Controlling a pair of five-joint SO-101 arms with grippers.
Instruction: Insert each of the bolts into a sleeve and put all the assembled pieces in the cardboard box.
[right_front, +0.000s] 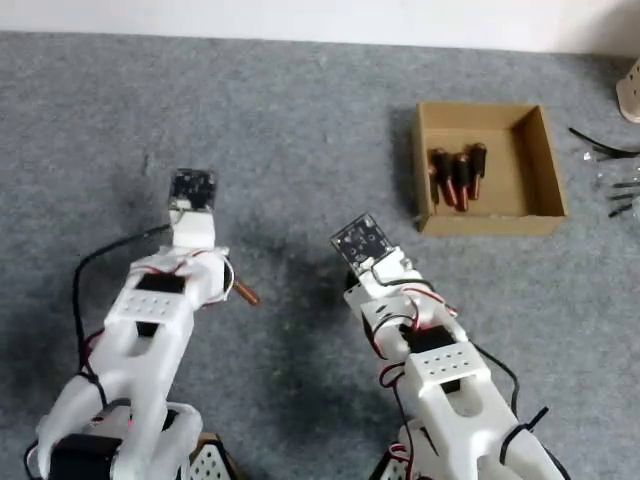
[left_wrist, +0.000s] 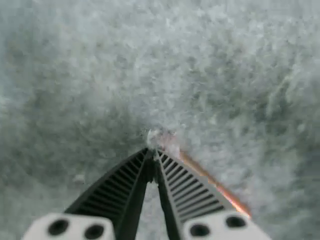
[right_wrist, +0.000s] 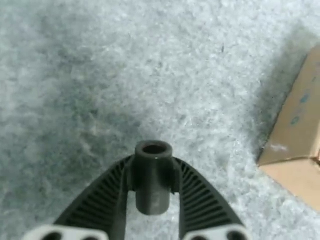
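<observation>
High view: brown cardboard box (right_front: 490, 222) far right on grey felt desk (right_front: 300, 120), assembled pieces (right_front: 455, 175) inside; open room around, only low walls to clear. Left wrist view: left gripper (left_wrist: 151, 152) fingers closed above thin copper-coloured metal bolt (left_wrist: 210, 180), likely light, stiff, slippery; best held mid-shank. Right wrist view: right gripper (right_wrist: 153, 166) fingers pinching dark plastic sleeve (right_wrist: 153, 192), bore clear

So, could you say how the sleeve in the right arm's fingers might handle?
The sleeve looks like a rigid tube, so it probably keeps shape between the fingers. Round, it may roll if laid down, though the fuzzy mat should slow it.
</observation>
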